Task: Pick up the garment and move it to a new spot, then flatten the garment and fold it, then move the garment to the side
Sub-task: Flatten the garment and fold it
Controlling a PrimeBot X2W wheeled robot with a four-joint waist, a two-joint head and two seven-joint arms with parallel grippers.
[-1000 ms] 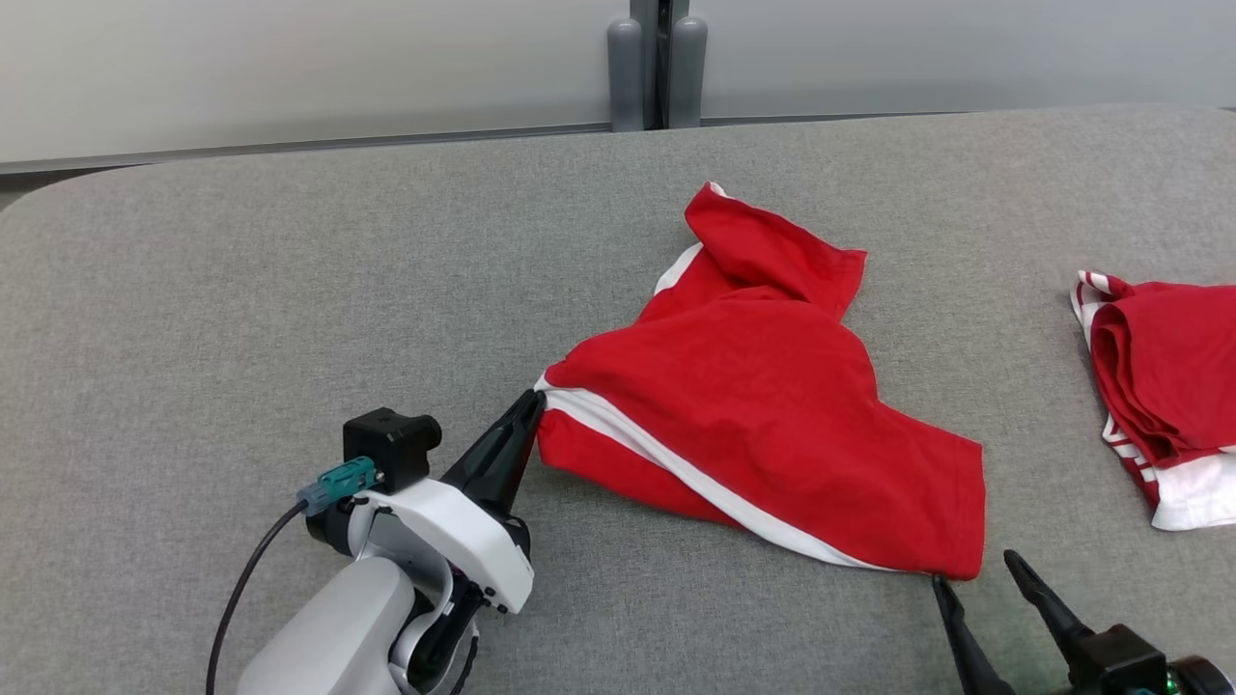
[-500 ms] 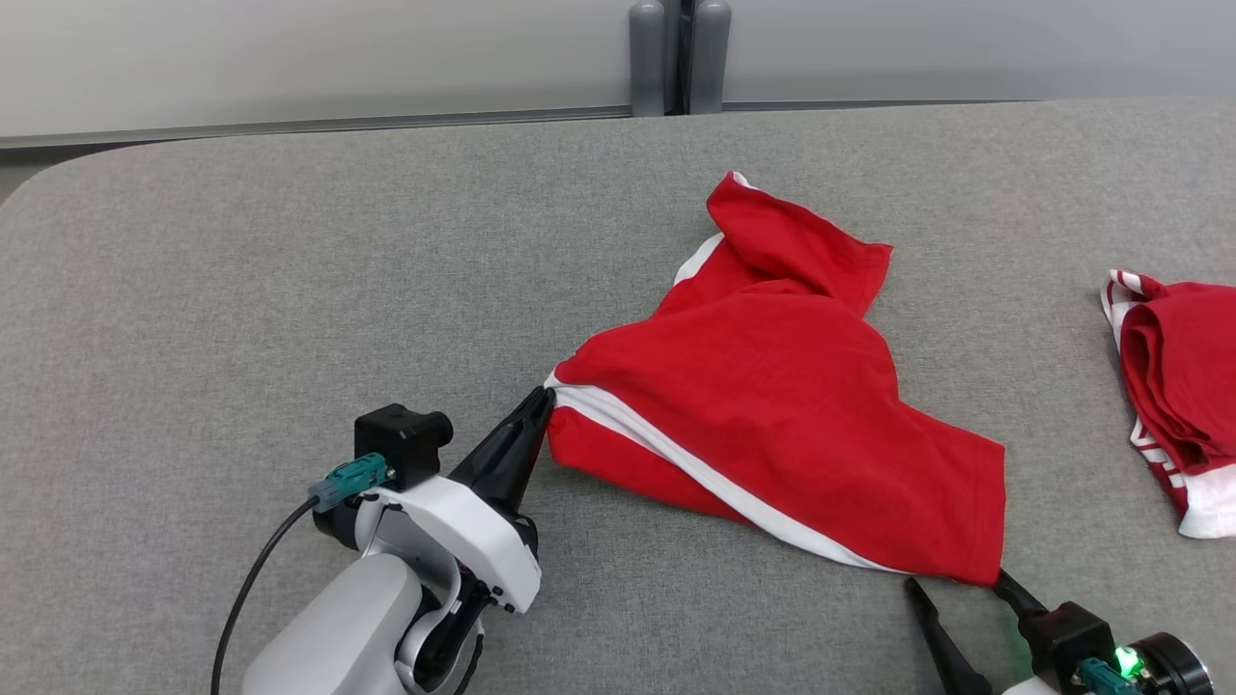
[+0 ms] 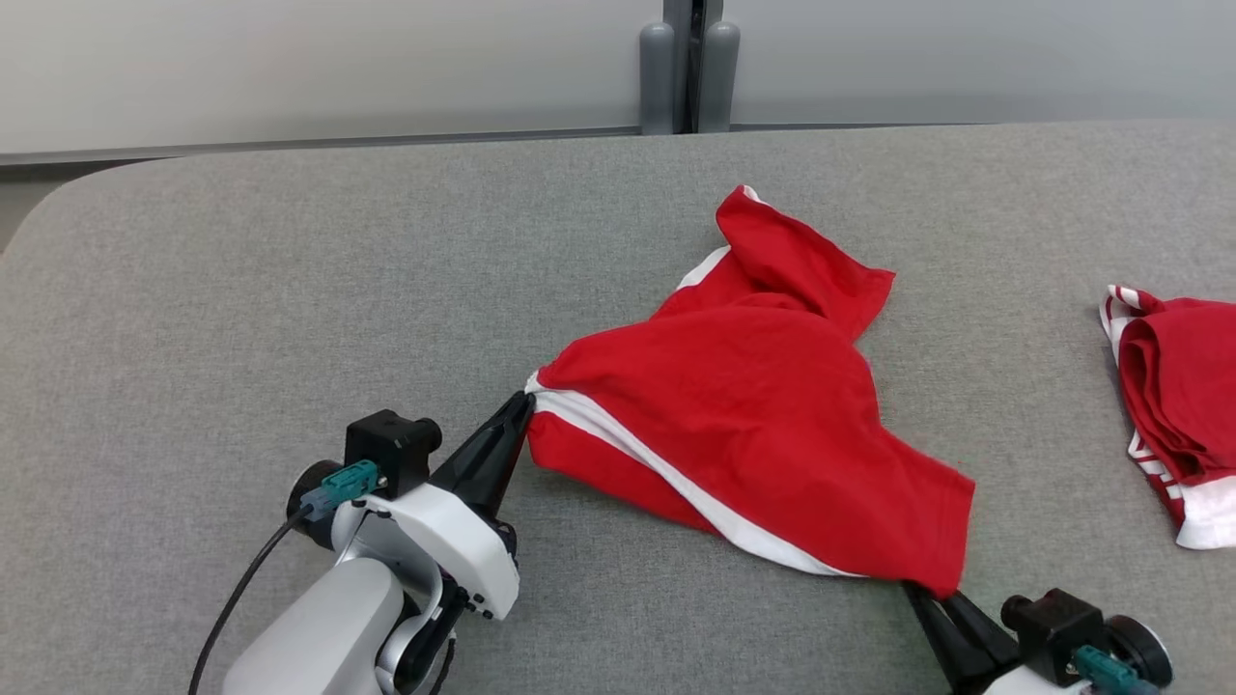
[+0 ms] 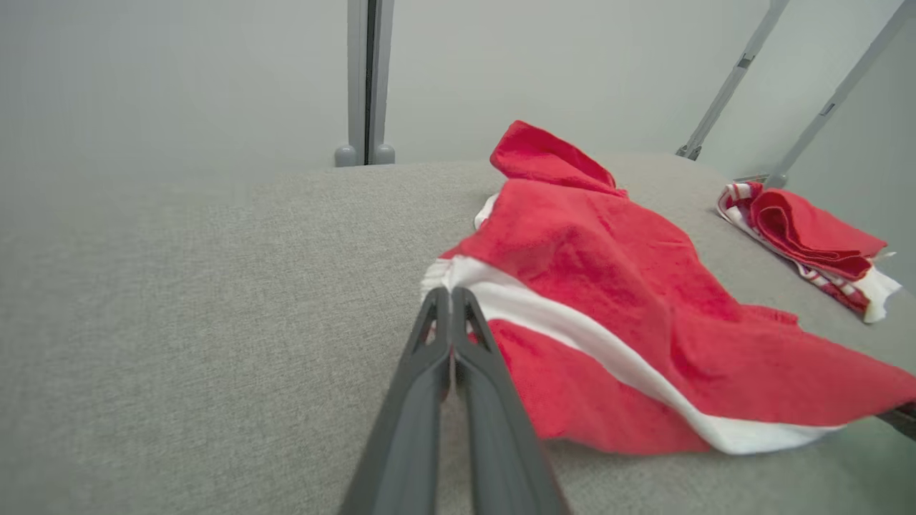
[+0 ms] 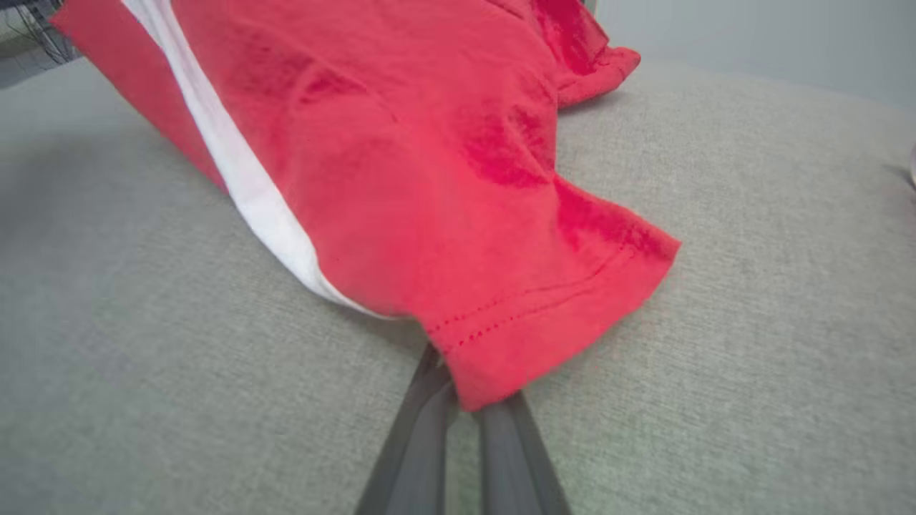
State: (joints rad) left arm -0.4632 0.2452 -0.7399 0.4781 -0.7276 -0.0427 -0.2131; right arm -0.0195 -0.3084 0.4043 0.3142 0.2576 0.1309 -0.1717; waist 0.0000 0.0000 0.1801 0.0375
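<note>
The garment [image 3: 763,425] is a red piece with a white stripe, crumpled in the middle of the grey padded table [image 3: 290,280]. My left gripper [image 3: 524,399] is shut on its left corner, where the white stripe starts [image 4: 458,275]. My right gripper [image 3: 929,591] is shut on the garment's near right corner, the hem draped over the fingertips [image 5: 458,386]. Between the two corners the cloth [image 5: 401,164] rises slightly off the table.
A second red and white garment [image 3: 1173,405] lies folded at the table's right edge, and shows as a folded garment [image 4: 809,239] in the left wrist view. Two grey posts [image 3: 688,77] stand behind the table's far edge. The table's left half is bare fabric.
My right gripper has moved up to the garment's near right corner and shut on it. The left gripper stays shut on the left corner. The camera has shifted a little.
</note>
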